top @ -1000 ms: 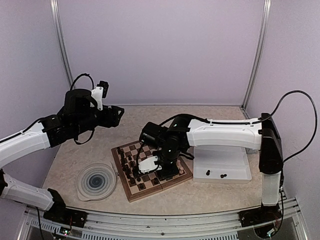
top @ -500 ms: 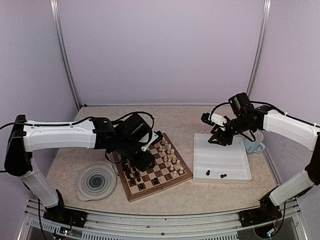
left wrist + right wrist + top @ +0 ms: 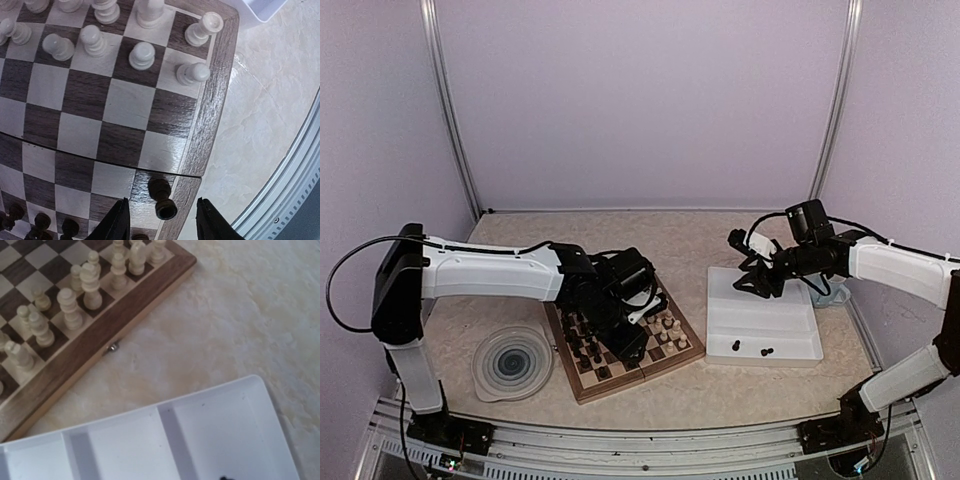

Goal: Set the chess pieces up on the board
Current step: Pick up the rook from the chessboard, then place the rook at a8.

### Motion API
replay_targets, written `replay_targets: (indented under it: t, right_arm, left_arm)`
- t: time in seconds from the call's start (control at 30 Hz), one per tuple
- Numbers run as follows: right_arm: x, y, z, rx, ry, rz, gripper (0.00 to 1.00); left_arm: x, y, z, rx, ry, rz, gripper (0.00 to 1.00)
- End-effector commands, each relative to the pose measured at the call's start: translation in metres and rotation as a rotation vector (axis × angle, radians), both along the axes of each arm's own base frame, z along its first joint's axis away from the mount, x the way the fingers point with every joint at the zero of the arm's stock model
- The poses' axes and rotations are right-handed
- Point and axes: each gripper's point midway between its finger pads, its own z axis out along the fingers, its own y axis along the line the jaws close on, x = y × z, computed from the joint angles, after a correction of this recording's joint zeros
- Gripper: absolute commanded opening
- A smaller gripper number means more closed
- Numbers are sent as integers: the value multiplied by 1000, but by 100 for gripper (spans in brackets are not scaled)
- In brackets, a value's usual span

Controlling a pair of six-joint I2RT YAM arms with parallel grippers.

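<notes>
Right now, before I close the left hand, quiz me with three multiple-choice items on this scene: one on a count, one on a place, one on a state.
1. Dark pieces lying in the white tray: A none, B two, C five.
2. The left hand is over: A the plate, B the board, C the white tray.
3. The left hand's jaws are: A clamped tight on a piece, B shut on nothing, C open astride a dark piece.

Answers:
1 B, two small dark shapes sit in the tray.
2 B, checkered squares fill its wrist view.
3 C, a gap shows on either side of the dark piece.
</notes>
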Motion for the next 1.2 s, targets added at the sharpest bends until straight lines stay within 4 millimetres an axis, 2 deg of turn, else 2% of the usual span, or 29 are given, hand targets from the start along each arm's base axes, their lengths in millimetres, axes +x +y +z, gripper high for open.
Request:
replay_targets:
  t: [0.0,0.27,0.53,0.63,0.7,0.83,1.0,1.17]
  right_arm:
    - [1,4,7,34,-12,12,50]
    - [-1,2,6,32,-14,12,51]
    - [-1,3,2,28,-2,16,50]
    - [-1,3,-2,20,7,16,50]
    - [-1,3,-4,18,10,17,50]
    - [0,4,-5,18,14,22,50]
    - [-1,4,-9,15,27,29,50]
    - [-2,5,-10,16,35,36,50]
  left_arm:
    - [-10,-15,-4,-3,35,-25,44]
    - [-9,-4,-22,93,28,-17,32]
    - [-8,0,-17,99,21,-4,10]
    - [-10,4,-5,95,8,-1,4]
    - [-10,10,9,82,-26,8,3]
    - [-10,39,31,105,-89,55,1]
    - [-30,66,26,126,-39,77,1]
    - [-40,72,22,108,-32,97,2]
